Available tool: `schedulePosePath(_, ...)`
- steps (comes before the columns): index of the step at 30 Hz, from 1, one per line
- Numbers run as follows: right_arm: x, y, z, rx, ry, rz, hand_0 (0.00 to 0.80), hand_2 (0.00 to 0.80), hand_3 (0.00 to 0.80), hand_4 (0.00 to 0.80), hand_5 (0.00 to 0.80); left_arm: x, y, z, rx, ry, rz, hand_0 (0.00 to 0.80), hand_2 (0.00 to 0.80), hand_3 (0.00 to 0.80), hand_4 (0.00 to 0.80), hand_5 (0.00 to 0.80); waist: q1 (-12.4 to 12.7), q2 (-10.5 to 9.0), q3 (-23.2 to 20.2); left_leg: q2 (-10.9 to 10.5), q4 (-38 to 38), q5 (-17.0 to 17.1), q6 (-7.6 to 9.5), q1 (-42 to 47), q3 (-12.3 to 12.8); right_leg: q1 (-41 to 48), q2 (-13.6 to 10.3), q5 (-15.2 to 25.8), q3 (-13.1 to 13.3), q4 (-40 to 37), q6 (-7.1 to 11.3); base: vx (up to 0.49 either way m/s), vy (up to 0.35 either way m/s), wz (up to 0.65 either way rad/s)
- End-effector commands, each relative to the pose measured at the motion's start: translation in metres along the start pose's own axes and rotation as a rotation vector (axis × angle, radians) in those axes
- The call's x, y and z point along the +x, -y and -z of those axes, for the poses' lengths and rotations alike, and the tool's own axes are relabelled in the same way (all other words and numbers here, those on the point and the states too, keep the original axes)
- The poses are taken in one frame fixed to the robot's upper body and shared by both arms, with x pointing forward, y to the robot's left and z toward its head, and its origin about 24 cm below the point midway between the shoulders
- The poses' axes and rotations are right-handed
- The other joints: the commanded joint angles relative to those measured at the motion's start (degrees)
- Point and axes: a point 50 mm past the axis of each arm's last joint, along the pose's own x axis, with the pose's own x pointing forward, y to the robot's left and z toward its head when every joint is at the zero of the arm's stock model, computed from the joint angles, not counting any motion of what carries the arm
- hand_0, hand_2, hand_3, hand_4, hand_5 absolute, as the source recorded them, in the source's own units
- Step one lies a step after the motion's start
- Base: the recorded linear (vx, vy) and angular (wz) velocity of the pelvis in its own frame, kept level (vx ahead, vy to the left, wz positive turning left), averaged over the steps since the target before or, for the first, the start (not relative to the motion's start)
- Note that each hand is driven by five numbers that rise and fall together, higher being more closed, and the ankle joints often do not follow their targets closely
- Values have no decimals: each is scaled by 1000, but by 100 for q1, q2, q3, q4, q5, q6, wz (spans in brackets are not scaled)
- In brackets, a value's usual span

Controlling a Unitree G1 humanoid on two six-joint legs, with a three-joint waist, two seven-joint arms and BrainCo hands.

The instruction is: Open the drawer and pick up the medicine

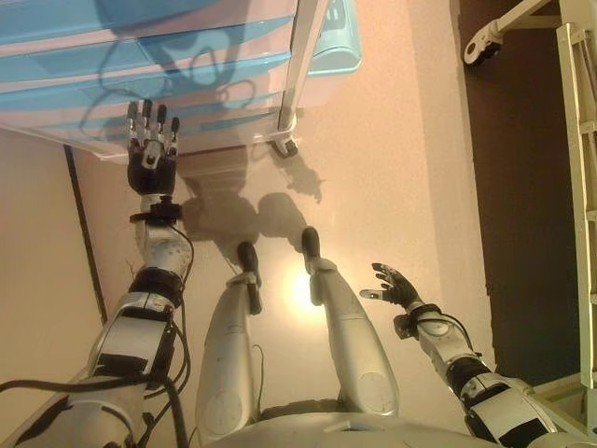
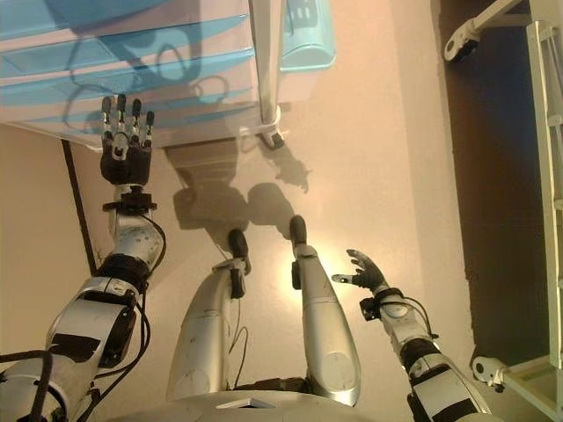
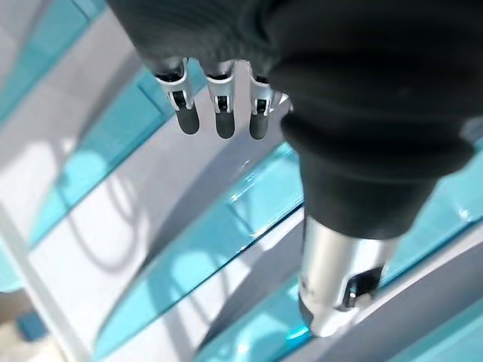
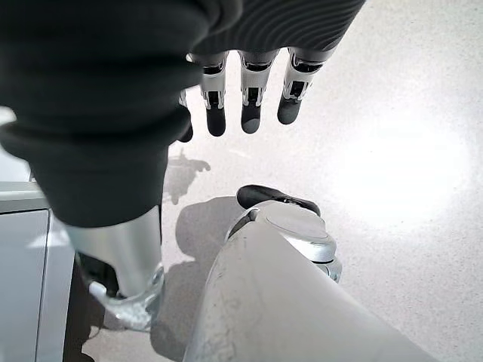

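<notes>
Pale, glossy floor (image 1: 392, 168) lies under everything in the head views, and my right hand (image 1: 392, 285) is the nearest item above it, hanging low at my right side with nothing in it. Its fingers are straight and slightly spread, thumb held apart from them (the right wrist view confirms this: the fingers (image 4: 249, 105) point out over bare floor and touch nothing).

Farther forward, on my left, my left hand (image 1: 152, 154) is raised toward the drawer unit (image 1: 168, 65). The fingers (image 3: 219, 113) are extended and released, not curled round anything. In the head views the dark fingertips overlap the lower edge of the unit's front; in the left wrist view they hover close over the drawer fronts, and I cannot tell whether they touch the surface.

The drawer unit is a white frame carrying translucent blue drawers (image 3: 189, 256) stacked one above another. All the drawers visible sit flush with the frame, none pulled out. The unit's corner post ends in a small castor (image 1: 289, 145) resting on the floor, just to the right of my left hand.

Beyond the post, a light-blue object with a rounded rim (image 1: 336, 47) sits against the unit's far side; I cannot identify it.

The medicine is not visible in any view; neither hand holds it.

At the far right a dark strip of floor (image 1: 532, 187) borders a white frame (image 1: 578, 140).
</notes>
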Motion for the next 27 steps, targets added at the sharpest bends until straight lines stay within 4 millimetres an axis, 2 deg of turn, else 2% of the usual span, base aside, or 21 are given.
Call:
schedulePosePath(1, -15, -9, 18, 24, -7, -12, 0, 0, 0, 0, 0, 29, 21, -29, -43, 135, 155, 0, 0, 0, 0, 0, -44, 71, -184, -223, 593, -667, 92, -218, 8, 248, 58, 393, -283, -659, 84, 0, 0, 0)
schedulePosePath(14, -13, -14, 15, 41, 13, -19, 0, 0, 0, 0, 0, 57, 44, -45, -118, 196, 271, 0, 0, 0, 0, 0, -17, 11, -41, -250, 551, -730, 93, -115, 29, 429, 49, 415, -343, -768, 82, 2, -8, 1)
schedulePosePath(27, -14, -22, 17, 57, 10, -37, 0, 0, 0, 0, 0, 63, 52, -59, -320, 347, 388, 0, 0, 0, 0, 0, 63, -76, 29, -269, 521, -765, 111, 11, -1, 615, 55, 371, -415, -790, 59, 5, -12, 2)
